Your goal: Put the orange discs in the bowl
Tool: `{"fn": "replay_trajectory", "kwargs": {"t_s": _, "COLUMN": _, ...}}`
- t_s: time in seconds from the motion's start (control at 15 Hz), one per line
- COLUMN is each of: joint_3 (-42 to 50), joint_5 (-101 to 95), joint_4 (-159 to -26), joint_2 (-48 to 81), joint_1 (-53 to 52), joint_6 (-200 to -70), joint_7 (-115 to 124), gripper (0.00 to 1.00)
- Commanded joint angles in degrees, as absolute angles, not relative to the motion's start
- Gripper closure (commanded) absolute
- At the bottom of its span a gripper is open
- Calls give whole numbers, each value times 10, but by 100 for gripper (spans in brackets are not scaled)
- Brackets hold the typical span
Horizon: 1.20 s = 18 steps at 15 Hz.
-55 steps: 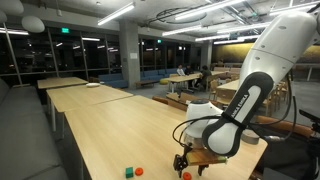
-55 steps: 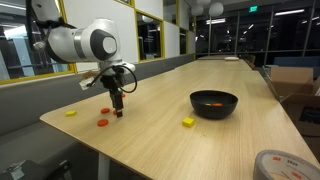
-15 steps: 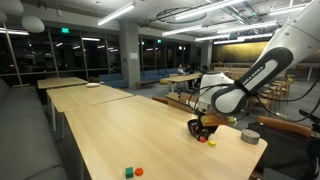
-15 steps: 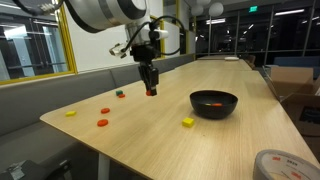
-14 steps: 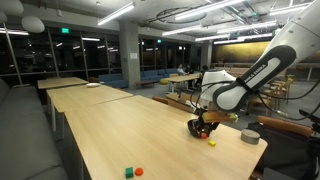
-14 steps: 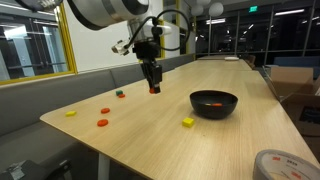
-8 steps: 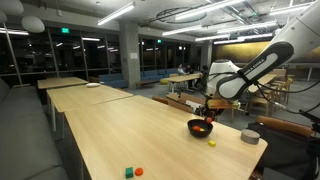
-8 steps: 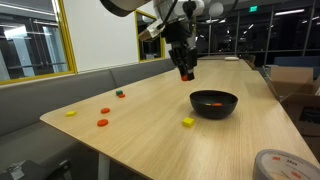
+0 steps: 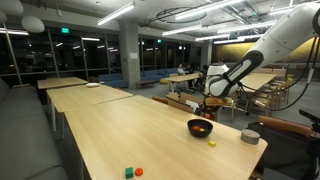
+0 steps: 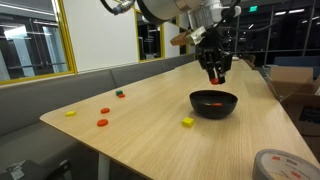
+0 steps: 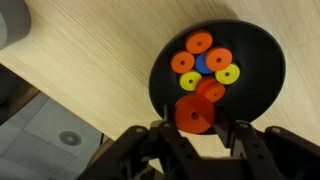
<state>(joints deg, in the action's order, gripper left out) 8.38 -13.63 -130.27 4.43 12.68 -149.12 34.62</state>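
My gripper is shut on an orange disc and hangs above the near rim of the black bowl. Several discs lie in the bowl: orange ones, yellow ones and a blue one partly covered. In both exterior views the gripper is a short way above the bowl. Three more orange discs lie on the table far from the bowl. In an exterior view only one of them shows.
A small green cube sits near the loose discs. Yellow pieces lie beside the bowl and near the table's corner. A grey round tape roll stands past the bowl. In the other exterior view it is in the foreground.
The gripper has carried the orange disc across the table, from over the bare wood near the cube to a spot above the bowl. It has shut on the disc.
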Motion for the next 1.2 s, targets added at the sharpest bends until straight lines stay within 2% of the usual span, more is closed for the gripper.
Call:
{"fn": "replay_trajectory", "kwargs": {"t_s": 0.0, "joint_3": 95, "joint_5": -71, "joint_4": -1229, "joint_2": 109, "joint_1": 117, "joint_6": -1486, "joint_7": 275, "gripper": 74}}
{"fn": "replay_trajectory", "kwargs": {"t_s": 0.07, "joint_3": 93, "joint_5": -48, "joint_4": -1219, "joint_2": 117, "joint_1": 116, "joint_6": -1477, "joint_7": 254, "gripper": 33}}
{"fn": "replay_trajectory", "kwargs": {"t_s": 0.2, "joint_3": 85, "joint_5": 0, "joint_4": -1213, "joint_2": 124, "joint_1": 117, "joint_6": -1466, "joint_7": 209, "gripper": 30}}
{"fn": "replay_trajectory", "kwargs": {"t_s": 0.47, "joint_3": 64, "joint_5": 73, "joint_4": -1222, "joint_2": 113, "joint_1": 112, "joint_6": -1442, "joint_7": 118, "gripper": 1}}
{"fn": "replay_trajectory", "kwargs": {"t_s": 1.13, "joint_3": 8, "joint_5": 26, "joint_4": -1128, "joint_2": 163, "joint_1": 34, "joint_6": -1268, "joint_7": -20, "gripper": 0}}
